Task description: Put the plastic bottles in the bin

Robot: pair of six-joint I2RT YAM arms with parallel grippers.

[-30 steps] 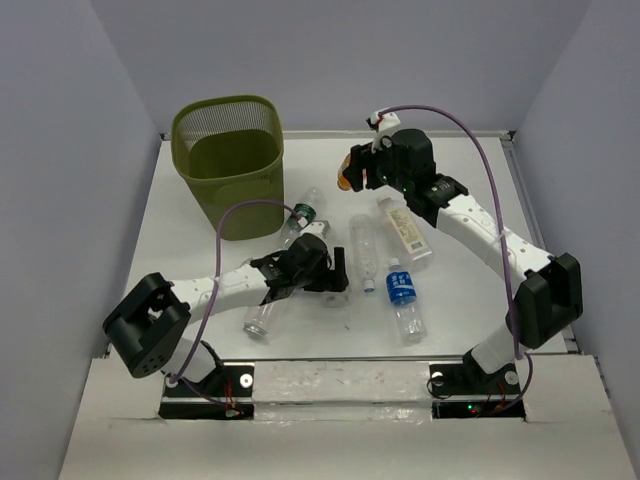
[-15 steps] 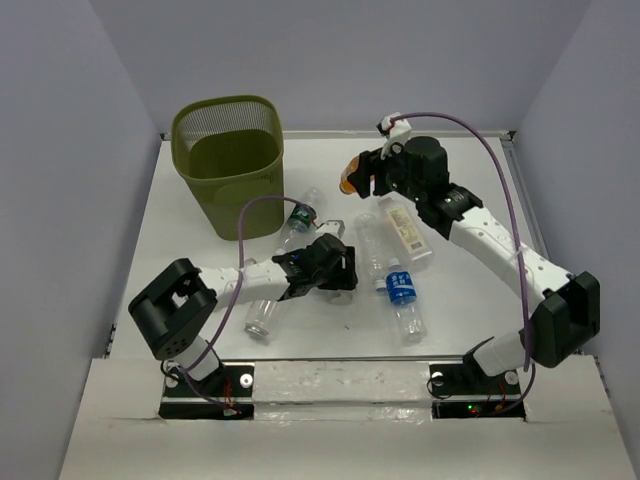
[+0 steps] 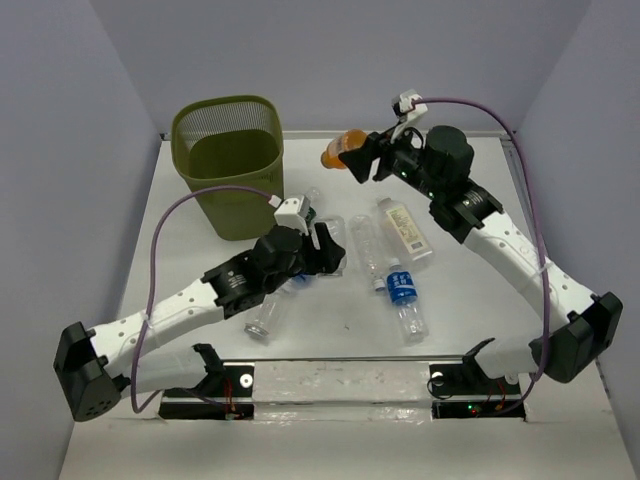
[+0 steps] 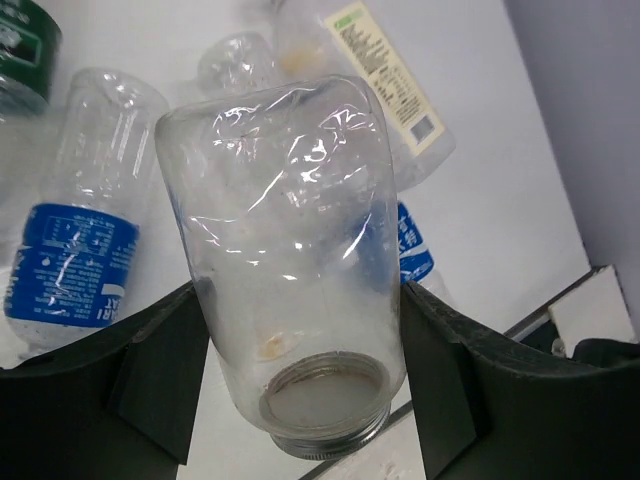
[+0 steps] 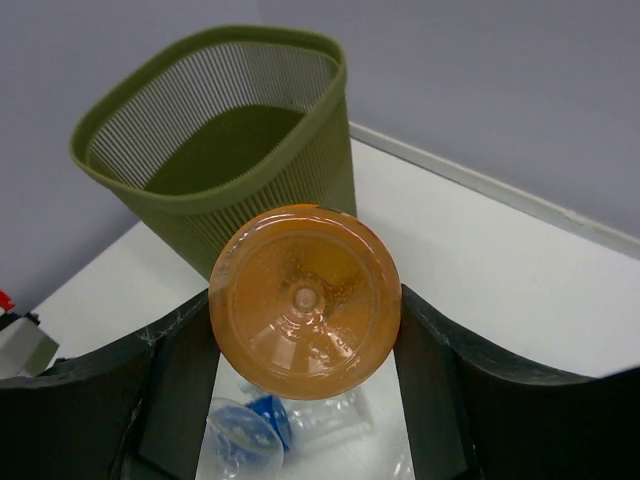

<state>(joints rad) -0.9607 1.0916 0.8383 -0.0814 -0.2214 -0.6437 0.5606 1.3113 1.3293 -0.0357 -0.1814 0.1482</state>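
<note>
My left gripper (image 3: 327, 250) is shut on a clear, label-free plastic bottle (image 4: 290, 230), lifted off the table with its mouth facing away from the wrist camera. Both fingers (image 4: 150, 370) press its sides. My right gripper (image 3: 368, 156) is shut on the orange bottle (image 3: 337, 152), held high to the right of the olive-green mesh bin (image 3: 228, 160). In the right wrist view the orange bottle's base (image 5: 305, 300) fills the gap between the jaws, with the bin's rim (image 5: 200, 205) beyond it.
Lying on the white table are a blue-label bottle (image 3: 403, 293), a white-label bottle (image 3: 406, 230), a clear bottle (image 3: 365, 250), a green-label bottle (image 3: 300, 214) and another clear bottle (image 3: 262, 315). Grey walls close in the table.
My left gripper has closed on the clear bottle and lifted it as the arm rose. My right arm has carried the orange bottle up and left, closer to the bin.
</note>
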